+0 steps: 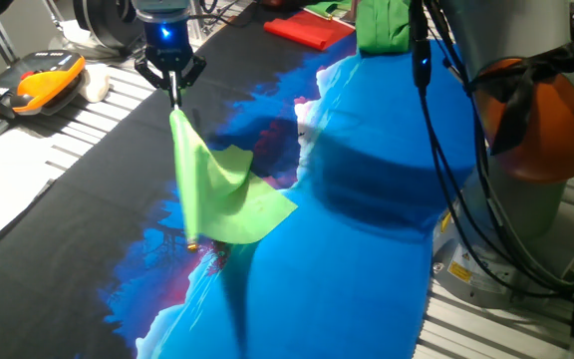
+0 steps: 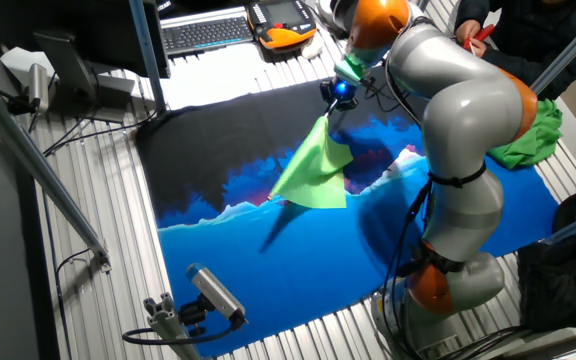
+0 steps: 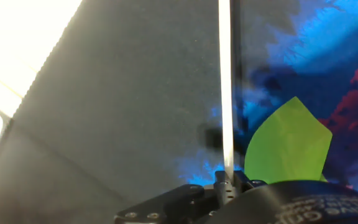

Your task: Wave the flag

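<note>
The flag [image 1: 222,194] is lime-green fabric on a slim white stick, held in the air over the cloth-covered table. My gripper [image 1: 172,82] is shut on the stick's upper end; the stick slants down, and its gold knob [image 1: 191,245] points at the cloth. In the other fixed view the flag [image 2: 313,170] hangs below the gripper [image 2: 338,98]. In the hand view the white stick [image 3: 226,93] runs straight out from between the fingers, with a green fold of the flag [image 3: 289,146] to its right.
A black and blue patterned cloth [image 1: 367,259] covers the table. A red folded cloth [image 1: 307,30] and a bunched darker-green cloth [image 2: 528,135] lie at its far side. An orange pendant [image 1: 33,85] and a keyboard [image 2: 208,32] sit on the slatted table edge.
</note>
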Robot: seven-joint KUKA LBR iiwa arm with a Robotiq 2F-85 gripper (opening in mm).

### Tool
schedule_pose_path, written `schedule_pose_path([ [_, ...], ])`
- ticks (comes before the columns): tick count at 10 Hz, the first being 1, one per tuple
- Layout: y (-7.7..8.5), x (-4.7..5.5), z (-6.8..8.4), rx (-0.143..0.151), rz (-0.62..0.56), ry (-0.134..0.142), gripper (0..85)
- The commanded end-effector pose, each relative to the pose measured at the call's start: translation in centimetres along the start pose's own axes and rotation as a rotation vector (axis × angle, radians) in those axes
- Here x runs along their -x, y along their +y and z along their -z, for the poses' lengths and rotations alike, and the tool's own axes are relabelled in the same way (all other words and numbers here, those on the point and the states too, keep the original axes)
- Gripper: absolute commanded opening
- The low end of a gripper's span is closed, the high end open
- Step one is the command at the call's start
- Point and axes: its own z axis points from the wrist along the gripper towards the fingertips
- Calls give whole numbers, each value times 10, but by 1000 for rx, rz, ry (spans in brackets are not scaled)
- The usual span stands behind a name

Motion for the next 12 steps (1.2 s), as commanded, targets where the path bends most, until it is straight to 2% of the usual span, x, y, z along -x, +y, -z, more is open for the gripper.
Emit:
schedule_pose_path([
  [1, -1, 1, 1, -34, 14, 4, 0],
  [2, -4, 4, 4, -120, 235, 28, 0],
  [3, -4, 7, 5, -188, 409, 45, 0],
  [4, -3, 7, 4, -278, 550, 20, 0],
  [5, -2, 6, 4, -327, 665, 9, 0],
  [6, -3, 7, 4, -356, 750, 11, 0],
  [7, -3, 8, 5, -407, 866, -7, 0],
  [8, -4, 9, 5, -444, 980, -30, 0],
  [10, -5, 9, 6, -447, 1100, -51, 0],
  [12, -6, 9, 7, -446, 1213, -86, 0],
])
